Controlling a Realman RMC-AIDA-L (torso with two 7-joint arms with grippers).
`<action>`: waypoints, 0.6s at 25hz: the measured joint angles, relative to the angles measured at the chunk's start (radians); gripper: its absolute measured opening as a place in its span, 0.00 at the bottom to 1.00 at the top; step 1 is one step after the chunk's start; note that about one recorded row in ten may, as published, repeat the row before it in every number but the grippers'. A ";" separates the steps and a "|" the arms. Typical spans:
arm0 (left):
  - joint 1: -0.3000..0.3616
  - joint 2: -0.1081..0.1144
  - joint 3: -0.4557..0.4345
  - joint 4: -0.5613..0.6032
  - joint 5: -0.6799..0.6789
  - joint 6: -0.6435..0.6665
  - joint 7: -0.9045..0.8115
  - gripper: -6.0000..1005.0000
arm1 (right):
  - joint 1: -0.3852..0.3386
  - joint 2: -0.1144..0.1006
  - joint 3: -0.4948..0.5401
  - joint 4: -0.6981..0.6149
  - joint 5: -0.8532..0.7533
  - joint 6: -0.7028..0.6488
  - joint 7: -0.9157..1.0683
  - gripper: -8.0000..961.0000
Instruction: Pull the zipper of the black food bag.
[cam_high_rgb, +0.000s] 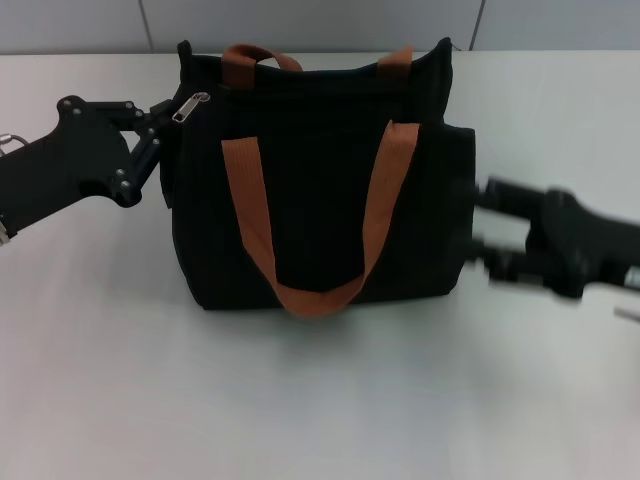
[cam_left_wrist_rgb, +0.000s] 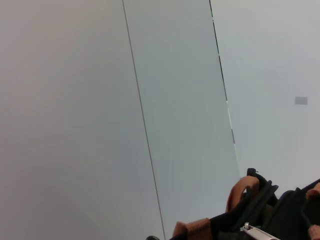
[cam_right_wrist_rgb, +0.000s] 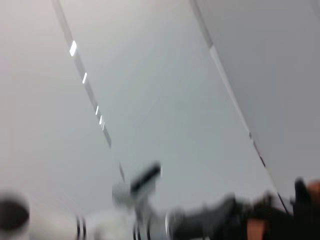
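Note:
The black food bag (cam_high_rgb: 315, 190) stands upright in the middle of the table, one orange-brown strap handle (cam_high_rgb: 250, 215) hanging down the front, the other standing up at the back. The zipper (cam_high_rgb: 191, 107), a small silver pull tab, sticks out at the bag's top left corner. It also shows in the left wrist view (cam_left_wrist_rgb: 257, 232). My left gripper (cam_high_rgb: 160, 127) is right beside that corner, its tip at the tab; contact cannot be made out. My right gripper (cam_high_rgb: 487, 230) is blurred, next to the bag's right side, jaws apart and empty.
The bag rests on a plain white table (cam_high_rgb: 320, 400). A grey panelled wall (cam_high_rgb: 300, 25) runs behind the table's far edge. The left arm reaches in from the left edge, the right arm (cam_high_rgb: 590, 245) from the right edge.

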 joint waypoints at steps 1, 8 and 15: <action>0.000 0.000 0.000 0.000 0.000 0.000 0.000 0.05 | 0.000 0.000 0.000 0.000 0.000 0.000 0.000 0.73; 0.001 -0.008 0.000 -0.001 -0.013 -0.001 0.017 0.03 | 0.144 -0.019 0.002 -0.008 0.088 0.022 0.356 0.72; 0.019 -0.008 0.000 -0.009 -0.069 0.004 0.076 0.03 | 0.321 -0.045 -0.065 -0.022 0.078 0.146 0.658 0.72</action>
